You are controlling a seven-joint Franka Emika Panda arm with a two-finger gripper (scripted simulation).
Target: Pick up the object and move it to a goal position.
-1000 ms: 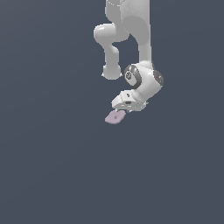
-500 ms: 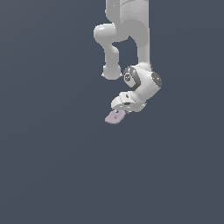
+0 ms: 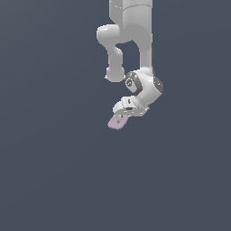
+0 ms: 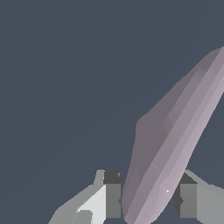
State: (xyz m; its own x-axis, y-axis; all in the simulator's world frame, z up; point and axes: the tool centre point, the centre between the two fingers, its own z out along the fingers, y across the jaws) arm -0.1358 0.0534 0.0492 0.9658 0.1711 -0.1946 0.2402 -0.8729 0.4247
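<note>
A: Field check. Where do you find the object [image 3: 117, 121]?

B: You'll see it in the hand [image 3: 122, 115], sticking out below and toward the exterior view's left of the white wrist. In the wrist view the object [image 4: 175, 144] sits between the two fingers [image 4: 113, 194], both pads pressed to its sides, so the hand is clamped on it.

A: Any change from a second ago?

B: Very little. You'd note the wrist and hand sitting a touch further toward the exterior view's left than before, the pink-lilac piece carried along with them (same tilt, as far as you can judge at this size). The arm [image 3: 135, 27] hangs from the top of the picture as it did earlier.
</note>
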